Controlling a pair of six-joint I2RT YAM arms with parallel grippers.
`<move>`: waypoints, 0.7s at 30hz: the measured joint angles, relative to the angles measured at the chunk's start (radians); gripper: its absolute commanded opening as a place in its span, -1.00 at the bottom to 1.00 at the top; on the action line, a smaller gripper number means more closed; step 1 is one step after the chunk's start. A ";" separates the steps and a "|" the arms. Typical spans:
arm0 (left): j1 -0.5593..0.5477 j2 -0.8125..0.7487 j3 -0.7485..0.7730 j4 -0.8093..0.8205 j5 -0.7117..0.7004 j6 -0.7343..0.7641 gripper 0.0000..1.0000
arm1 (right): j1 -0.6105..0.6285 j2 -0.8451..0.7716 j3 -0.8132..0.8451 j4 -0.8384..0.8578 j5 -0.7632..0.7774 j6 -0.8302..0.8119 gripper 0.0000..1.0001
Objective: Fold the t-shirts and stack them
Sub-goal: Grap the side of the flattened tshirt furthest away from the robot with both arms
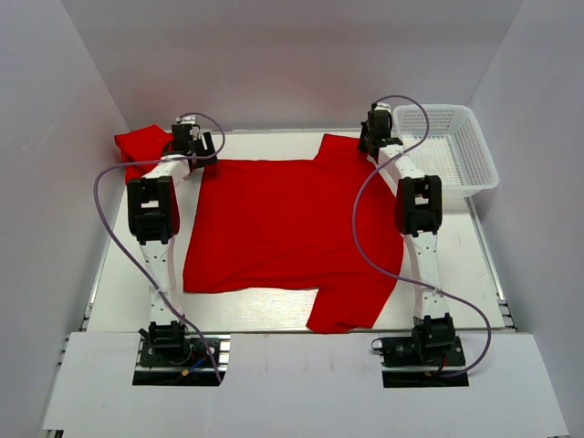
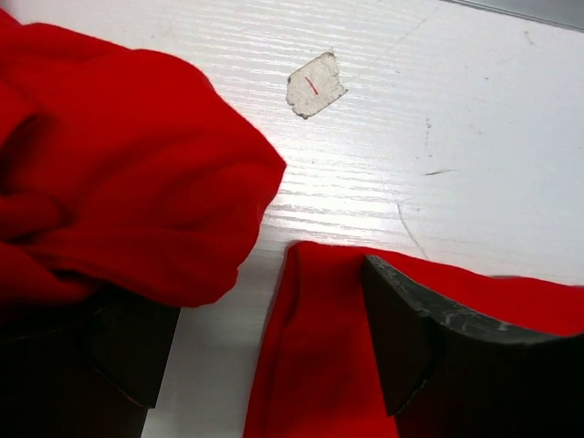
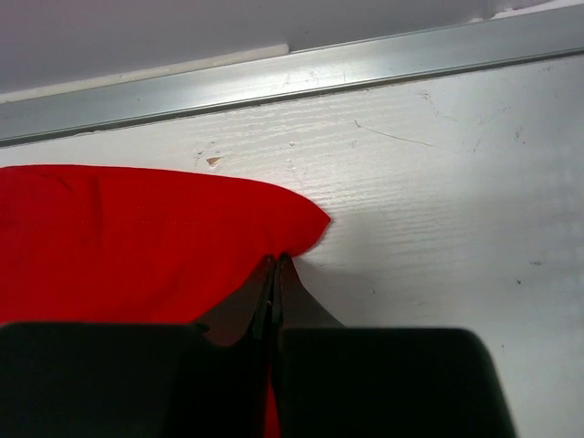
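T-shirt point(image 1: 283, 228) spread flat in the middle, second t-shirt point(image 1: 137, 143) bunched at far left. Right claw point(image 3: 276, 265) pinched shut on far right corner of the spread one. Left claw point(image 2: 265, 338) wide, straddling its far left corner, not yet gripped. Looks like the grasp before a first fold. Calls next for closing the left claw, then lifting both corners together toward the near edge.

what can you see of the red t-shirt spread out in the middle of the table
The spread t-shirt is plain bright red cloth, short-sleeved, no print, lying mostly flat on the white table. One sleeve points to the near edge, the other far right, where the right tool is shut on its tip. The open left tool hangs over its far left corner, beside a crumpled red t-shirt.
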 measured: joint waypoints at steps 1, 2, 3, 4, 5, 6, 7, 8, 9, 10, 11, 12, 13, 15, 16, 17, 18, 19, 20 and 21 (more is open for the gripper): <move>0.000 0.001 0.001 0.002 0.010 -0.002 0.67 | 0.001 0.000 -0.001 0.006 -0.003 -0.005 -1.00; 0.000 0.002 0.001 0.005 0.023 -0.006 0.64 | 0.002 0.000 -0.002 0.013 -0.004 -0.007 -1.00; 0.001 0.002 0.000 0.009 0.034 -0.012 0.60 | 0.002 0.000 -0.003 0.017 -0.006 -0.010 -1.00; 0.002 0.003 0.000 0.014 0.044 -0.017 0.57 | 0.002 0.000 -0.003 0.021 -0.007 -0.011 -1.00; 0.002 0.004 -0.002 0.021 0.054 -0.021 0.57 | 0.003 0.000 -0.006 0.028 -0.008 -0.012 -1.00; 0.002 0.004 -0.005 0.028 0.060 -0.024 0.42 | 0.003 0.000 -0.008 0.034 -0.011 -0.013 -1.00; 0.002 0.004 -0.007 0.032 0.067 -0.033 0.36 | 0.003 0.000 -0.009 0.038 -0.012 -0.013 -1.00; 0.000 0.004 -0.013 0.038 0.071 -0.036 0.29 | 0.003 0.000 -0.011 0.041 -0.014 -0.014 -1.00; -0.002 0.004 -0.019 0.047 0.077 -0.039 0.07 | 0.003 0.000 -0.012 0.043 -0.015 -0.014 -1.00; -0.004 0.004 -0.023 0.055 0.082 -0.049 -0.04 | 0.003 0.000 -0.013 0.047 -0.017 -0.014 -1.00; -0.006 0.004 -0.030 0.061 0.085 -0.055 -0.11 | 0.003 0.000 -0.014 0.049 -0.018 -0.016 -1.00; -0.007 0.004 -0.035 0.068 0.087 -0.059 -0.23 | 0.003 0.000 -0.014 0.052 -0.019 -0.018 -1.00; -0.008 0.004 -0.039 0.074 0.089 -0.064 -0.32 | 0.003 0.000 -0.016 0.057 -0.021 -0.019 -1.00; -0.008 0.004 -0.045 0.081 0.093 -0.073 -0.44 | 0.003 -0.001 -0.020 0.069 -0.021 -0.024 -1.00; -0.008 0.004 -0.047 0.084 0.094 -0.076 -0.52 | 0.003 -0.003 -0.023 0.072 -0.022 -0.027 -1.00; -0.008 0.004 -0.048 0.083 0.095 -0.079 -0.52 | 0.003 -0.005 -0.026 0.076 -0.022 -0.030 -1.00; -0.008 0.004 -0.048 0.083 0.095 -0.081 -0.55 | 0.003 -0.005 -0.028 0.077 -0.022 -0.033 -1.00; -0.009 0.003 -0.050 0.084 0.095 -0.086 -0.55 | 0.003 -0.008 -0.030 0.077 -0.021 -0.036 -1.00; -0.009 0.001 -0.053 0.084 0.095 -0.088 -0.55 | 0.003 -0.011 -0.032 0.077 -0.021 -0.038 -1.00; -0.009 -0.002 -0.056 0.083 0.095 -0.090 -0.59 | 0.003 -0.014 -0.033 0.077 -0.022 -0.040 -1.00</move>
